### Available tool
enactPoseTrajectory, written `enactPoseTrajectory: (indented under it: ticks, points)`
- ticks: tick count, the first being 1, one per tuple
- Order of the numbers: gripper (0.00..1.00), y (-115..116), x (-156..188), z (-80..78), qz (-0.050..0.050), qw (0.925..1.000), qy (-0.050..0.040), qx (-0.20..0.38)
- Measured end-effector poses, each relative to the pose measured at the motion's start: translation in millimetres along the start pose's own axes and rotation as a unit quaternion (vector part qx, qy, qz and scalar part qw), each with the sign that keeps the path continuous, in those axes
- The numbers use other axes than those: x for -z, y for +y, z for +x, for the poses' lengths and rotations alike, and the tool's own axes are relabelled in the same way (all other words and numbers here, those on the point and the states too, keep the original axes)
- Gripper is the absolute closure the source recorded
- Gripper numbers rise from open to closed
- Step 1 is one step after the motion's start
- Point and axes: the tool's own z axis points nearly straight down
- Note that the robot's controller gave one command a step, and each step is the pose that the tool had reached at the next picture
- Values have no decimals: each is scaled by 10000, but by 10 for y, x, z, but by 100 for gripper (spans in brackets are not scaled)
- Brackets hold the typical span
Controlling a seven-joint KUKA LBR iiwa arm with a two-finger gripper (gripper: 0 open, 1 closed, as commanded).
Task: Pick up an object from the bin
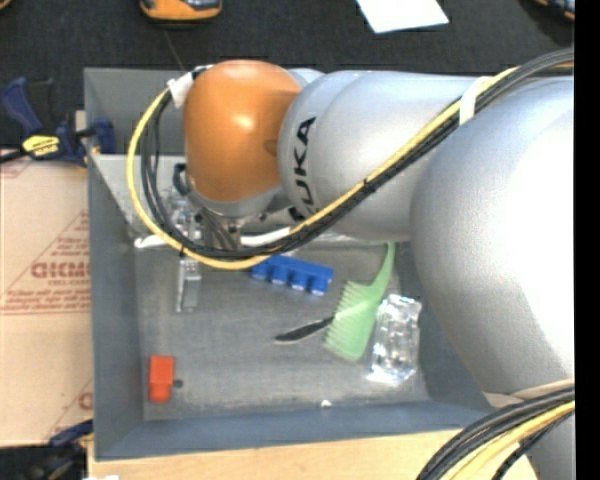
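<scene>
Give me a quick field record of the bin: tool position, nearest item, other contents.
tool: low over bare floor, left part of the bin
held: nothing seen
nearest: blue toothed block, to its right, apart
middle-right: green comb, with a clear plastic piece on its right
front-left: small orange block, alone

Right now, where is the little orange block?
In the camera view, the little orange block sits alone near the lower-left corner of the bin. It is below the robot's hand and far left of the green comb.
</scene>
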Motion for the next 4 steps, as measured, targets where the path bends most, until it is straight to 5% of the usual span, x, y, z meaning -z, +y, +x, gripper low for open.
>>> enactPoseTrajectory:
  ticks: [1, 2, 3, 4]
  points:
    - [0, -12, 50, -22, -9, 10000, -41, -24]
    - [0, -590, -853, -403, -7, 9999, -67, 124]
    - [0, -648, -1121, -445, -13, 9999, -52, 158]
    - [0, -1518, -819, -394, 5, 9990, -64, 432]
